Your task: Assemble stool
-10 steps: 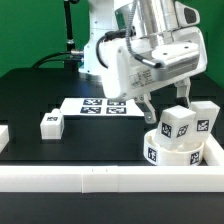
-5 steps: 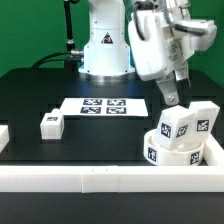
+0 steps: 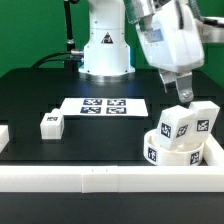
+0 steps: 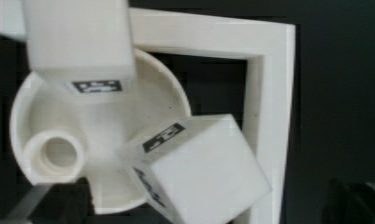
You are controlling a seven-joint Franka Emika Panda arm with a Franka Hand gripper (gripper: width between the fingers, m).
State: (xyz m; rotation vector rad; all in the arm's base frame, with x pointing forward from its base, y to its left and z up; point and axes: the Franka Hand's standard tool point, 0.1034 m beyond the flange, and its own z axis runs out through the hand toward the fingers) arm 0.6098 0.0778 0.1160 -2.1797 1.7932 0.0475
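The tool [image 3: 177, 92], wide open and empty, hangs just above the seat [image 3: 172, 152] in the rail [image 3: 90, 178] corner, so a low swing toward the loose leg [image 3: 50, 123] on the table [image 3: 25, 95] could knock its two standing legs [image 3: 181, 126] askew.

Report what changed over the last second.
The tool rose and turned, drawing up and away from the two legs standing on the seat. It is open and empty, and nothing was visibly taken hold of or let go. The seat, its legs, the loose leg and the marker board stayed put.
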